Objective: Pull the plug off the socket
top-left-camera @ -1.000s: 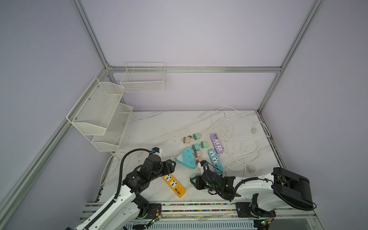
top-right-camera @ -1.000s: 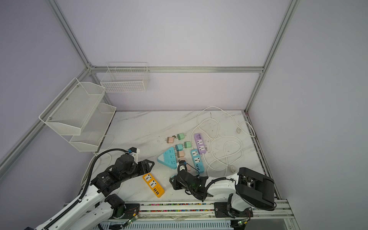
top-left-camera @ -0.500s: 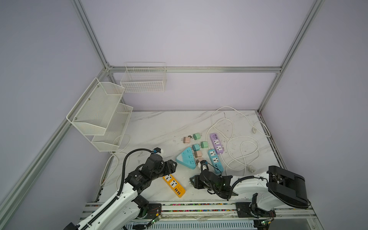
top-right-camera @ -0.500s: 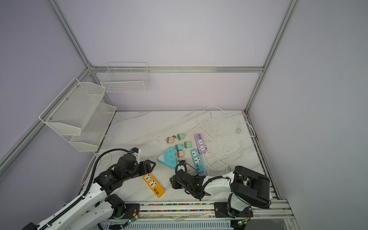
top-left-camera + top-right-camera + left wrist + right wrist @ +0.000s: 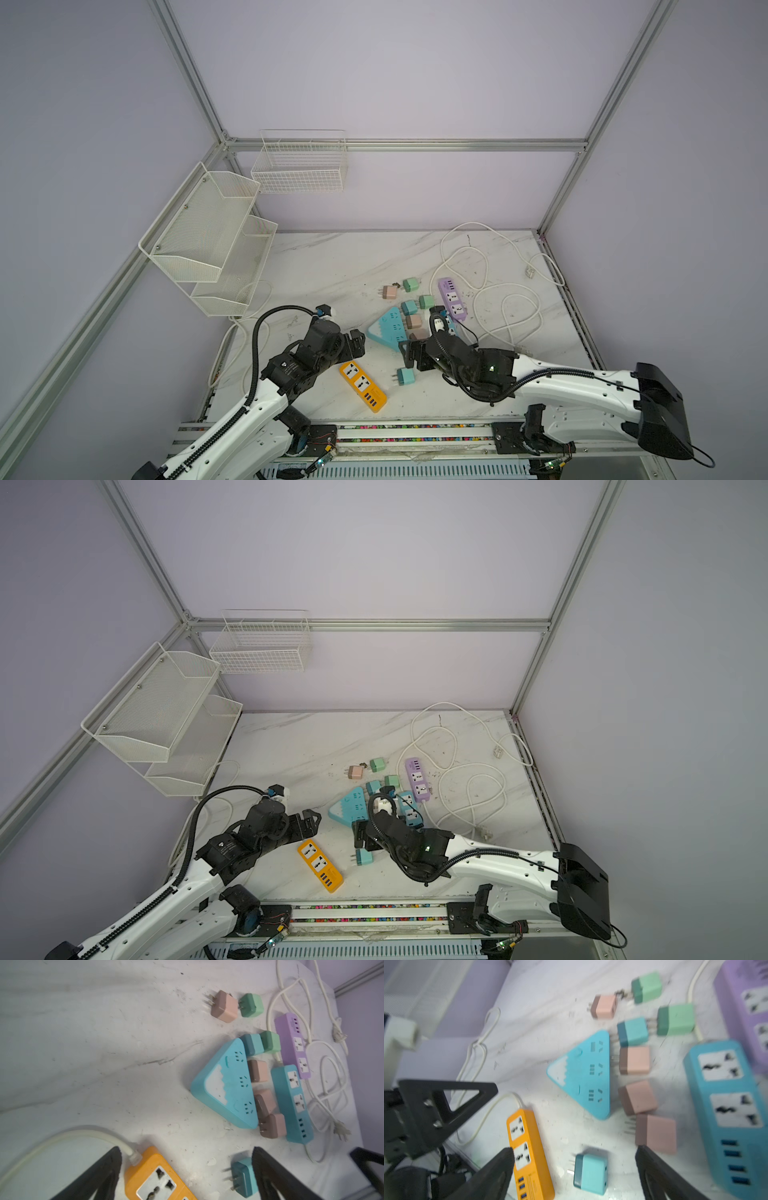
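r tool (image 5: 573,1152) spread wide, empty; teal plug (image 5: 590,1173) lies free beside orange strip (image 5: 527,1142); l tool (image 5: 186,1150) also wide, empty.

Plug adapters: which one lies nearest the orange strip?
The teal adapter lying alone, prongs pointing toward the orange power strip; every other adapter sits farther back, beside or beyond the triangular blue strip.

Bare tabletop (image 5: 332,266) left; plugs (image 5: 413,321), power strips (image 5: 452,297) clustered right

left arm (image 5: 245,424) and right arm (image 5: 573,384): white shells, black joints, black ribbed cables (image 5: 255,345) (green led (image 5: 492,368) on the right one).
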Controlling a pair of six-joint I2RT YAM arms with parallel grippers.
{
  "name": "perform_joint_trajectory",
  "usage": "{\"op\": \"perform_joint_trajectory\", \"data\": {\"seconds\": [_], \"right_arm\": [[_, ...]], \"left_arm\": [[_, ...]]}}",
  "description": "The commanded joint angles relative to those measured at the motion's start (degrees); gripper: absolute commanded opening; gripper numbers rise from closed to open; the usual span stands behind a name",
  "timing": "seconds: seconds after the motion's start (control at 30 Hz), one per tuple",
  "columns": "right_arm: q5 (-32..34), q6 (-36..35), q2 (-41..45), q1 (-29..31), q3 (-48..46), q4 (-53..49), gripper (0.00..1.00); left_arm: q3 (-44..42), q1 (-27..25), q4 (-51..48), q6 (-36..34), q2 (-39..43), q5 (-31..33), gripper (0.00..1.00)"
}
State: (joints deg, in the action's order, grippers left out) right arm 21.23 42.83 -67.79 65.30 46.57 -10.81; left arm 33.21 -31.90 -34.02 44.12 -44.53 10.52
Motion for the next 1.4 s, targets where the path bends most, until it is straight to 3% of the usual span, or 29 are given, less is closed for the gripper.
{"op": "perform_joint_trajectory", "data": {"seconds": [0.0,0.13,0.23,0.37,0.47,0.6,0.8,0.93,1.03,1.1,1.23,1.3,1.37], "right_arm": [[10.0,-7.6,3.2,-7.4,2.7,-7.9,0.97],[21.0,-14.6,6.2,-16.8,4.2,-6.2,0.97],[28.9,-21.2,5.7,-24.1,2.4,-0.1,0.97],[27.3,-32.2,3.3,-35.9,-4.5,18.3,0.97],[25.1,-33.4,-1.2,-44.3,-7.5,28.0,0.97],[19.0,-36.0,-8.4,-52.0,-11.0,42.6,0.97],[14.2,-41.1,-22.3,-54.1,-12.4,59.7,0.97],[5.5,-44.5,-28.0,-54.9,-14.0,70.6,0.97],[-2.7,-46.6,-32.2,-56.0,-14.9,77.9,0.97],[-5.1,-45.7,-32.6,-56.5,-14.8,77.4,0.97],[-11.8,-48.5,-35.5,-57.8,-21.9,94.5,0.97],[-12.0,-46.3,-33.8,-58.1,-19.6,85.8,0.97],[-13.1,-45.0,-34.4,-59.9,-19.2,86.4,0.97]], "left_arm": [[8.8,1.5,-0.1,-5.3,-1.1,15.9,1.00],[8.2,4.9,6.9,-10.7,-4.2,24.9,1.00],[6.3,11.0,14.7,-14.5,-8.6,26.9,1.00],[3.2,19.4,25.2,-17.8,-16.6,27.1,1.00],[2.1,24.4,31.3,-18.6,-22.1,28.1,1.00],[1.1,28.6,41.0,-24.5,-26.7,24.5,1.00],[-6.2,30.1,68.1,-35.5,-34.6,19.2,1.00],[-12.5,31.1,85.9,-37.8,-40.3,16.3,1.00],[-11.7,31.1,85.3,-39.2,-41.9,12.2,1.00],[-11.3,31.2,85.5,-40.0,-42.9,9.6,1.00],[-15.4,31.1,97.3,-43.4,-46.2,4.9,1.00],[-14.3,31.1,93.8,-42.0,-45.3,6.5,1.00],[-11.2,31.2,88.2,-41.4,-45.8,8.8,1.00]]}}
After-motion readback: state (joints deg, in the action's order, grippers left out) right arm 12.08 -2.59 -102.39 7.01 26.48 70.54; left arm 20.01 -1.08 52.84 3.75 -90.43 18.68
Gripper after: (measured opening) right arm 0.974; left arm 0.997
